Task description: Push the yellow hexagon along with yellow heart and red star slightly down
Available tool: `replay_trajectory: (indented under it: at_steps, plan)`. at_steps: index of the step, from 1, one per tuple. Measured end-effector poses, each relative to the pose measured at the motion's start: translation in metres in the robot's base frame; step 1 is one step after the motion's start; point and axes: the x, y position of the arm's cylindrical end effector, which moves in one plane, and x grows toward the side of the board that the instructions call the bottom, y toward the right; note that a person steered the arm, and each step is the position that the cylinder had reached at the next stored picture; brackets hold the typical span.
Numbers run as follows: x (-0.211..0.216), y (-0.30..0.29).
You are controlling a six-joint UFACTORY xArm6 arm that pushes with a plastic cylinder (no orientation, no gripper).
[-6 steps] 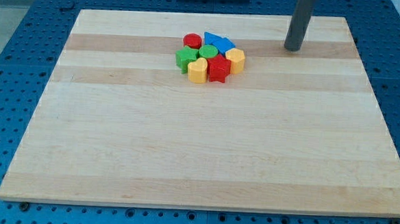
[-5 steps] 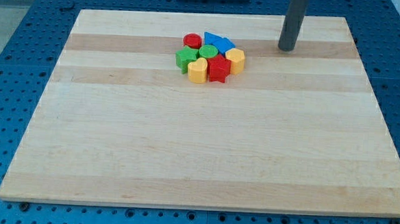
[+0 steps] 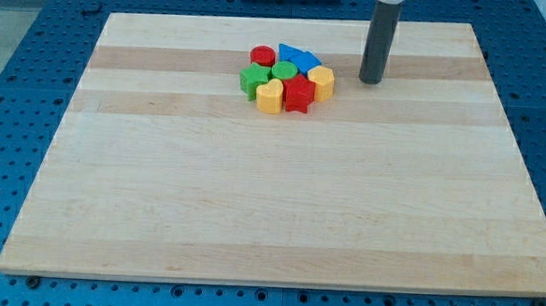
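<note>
The yellow hexagon sits at the right edge of a tight cluster near the board's top middle. The red star touches its left side, and the yellow heart lies left of the star. My tip stands on the board to the right of the yellow hexagon, apart from it by a small gap, about level with it.
The cluster also holds a red cylinder, a blue triangle, a green block and a green cylinder. The wooden board rests on a blue pegboard table.
My tip has moved left and slightly down, closer to the yellow hexagon. The blocks have not moved.
</note>
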Motion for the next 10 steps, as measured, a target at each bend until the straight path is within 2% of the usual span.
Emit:
replay_trajectory:
  at_steps: [2, 6, 8, 9, 10]
  plan:
    - [0.025, -0.043]
    - [0.017, -0.063]
    - [-0.029, -0.062]
    - [-0.027, -0.067]
    - [-0.008, -0.090]
